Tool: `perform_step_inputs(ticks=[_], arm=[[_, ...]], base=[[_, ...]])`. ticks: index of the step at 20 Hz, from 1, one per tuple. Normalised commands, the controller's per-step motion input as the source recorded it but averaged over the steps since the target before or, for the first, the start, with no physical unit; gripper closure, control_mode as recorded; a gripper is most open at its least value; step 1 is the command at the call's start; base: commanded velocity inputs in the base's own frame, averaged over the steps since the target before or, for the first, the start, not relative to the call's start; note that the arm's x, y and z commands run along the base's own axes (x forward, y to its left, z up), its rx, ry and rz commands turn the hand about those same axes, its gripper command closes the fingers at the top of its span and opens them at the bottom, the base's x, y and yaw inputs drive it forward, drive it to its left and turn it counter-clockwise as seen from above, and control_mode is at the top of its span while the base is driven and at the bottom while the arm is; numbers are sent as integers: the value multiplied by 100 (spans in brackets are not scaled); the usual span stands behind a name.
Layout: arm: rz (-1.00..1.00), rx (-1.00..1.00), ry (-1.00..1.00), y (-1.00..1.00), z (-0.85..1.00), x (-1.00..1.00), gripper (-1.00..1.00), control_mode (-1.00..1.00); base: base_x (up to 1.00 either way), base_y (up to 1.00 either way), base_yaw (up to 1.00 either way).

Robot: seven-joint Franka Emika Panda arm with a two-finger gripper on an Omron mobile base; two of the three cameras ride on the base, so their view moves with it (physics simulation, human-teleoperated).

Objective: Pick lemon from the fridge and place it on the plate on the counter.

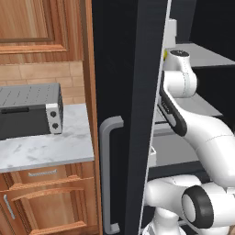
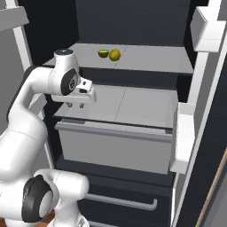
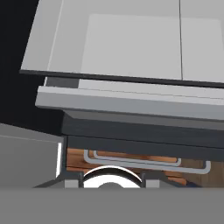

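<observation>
Nearest to us, our arm rises from the base and bends into the open fridge [image 2: 133,17], whose door [image 1: 137,114] with its grey handle [image 1: 108,174] stands swung wide beside us. Our gripper [image 2: 75,105] hangs low over the middle shelf [image 2: 133,104], just above the closed drawer [image 2: 115,144]; its fingers point down and stand wide apart with nothing between them. Farther back, on the upper shelf [image 2: 150,57], the lemon [image 2: 115,54] sits just beside a small green fruit [image 2: 103,53], well apart from the gripper and above it. We judge the task barely begun: the fridge is open and we are inside it, but reaching up, grasping the lemon and carrying it out to the plate are all left. Off to the left, the counter [image 1: 50,149] holds a toaster oven [image 1: 30,112].
</observation>
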Motion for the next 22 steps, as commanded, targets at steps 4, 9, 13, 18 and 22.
perform_step_inputs(ticks=[4, 9, 13, 18, 22], arm=[[0, 0, -3, 2, 25, 0, -100, -100], [0, 0, -15, 0, 65, 0, -100, -100], [0, 0, -9, 0, 86, 0, -100, -100], [0, 0, -12, -20, 70, 0, -100, -100], [0, 0, -15, -42, 57, 0, -100, -100]], base=[[0, 0, 0], [0, 0, 0], [0, 0, 0], [0, 0, 0], [0, 0, 0]])
